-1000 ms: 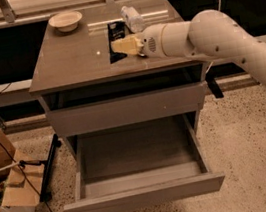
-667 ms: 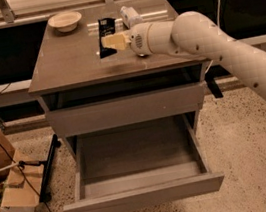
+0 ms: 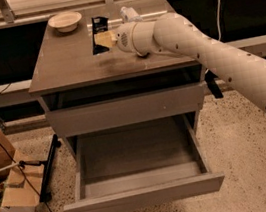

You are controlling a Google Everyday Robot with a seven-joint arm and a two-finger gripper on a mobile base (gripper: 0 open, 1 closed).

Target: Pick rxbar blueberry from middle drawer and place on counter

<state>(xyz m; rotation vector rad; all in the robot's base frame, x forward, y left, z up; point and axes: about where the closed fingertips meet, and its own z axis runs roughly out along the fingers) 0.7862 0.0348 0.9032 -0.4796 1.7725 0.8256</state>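
Observation:
The rxbar blueberry (image 3: 99, 26) is a dark flat bar tilted on end at the back middle of the counter (image 3: 70, 63). My gripper (image 3: 106, 39) is opening around it, with tan fingers (image 3: 109, 39) across its lower half. The bar's lower end is close to the counter top; I cannot tell whether it touches. My white arm reaches in from the right. The middle drawer (image 3: 143, 196) is pulled out below, and its flat bottom (image 3: 136, 153) is bare.
A pale bowl (image 3: 64, 21) sits at the counter's back left. A small white object (image 3: 127, 12) stands behind my wrist. A closed drawer front (image 3: 126, 110) is above the open one. Cardboard boxes (image 3: 8, 210) and cables lie on the floor at left.
My gripper has moved left and a little towards the back of the counter with the bar in it. The drawer and bowl have not moved.

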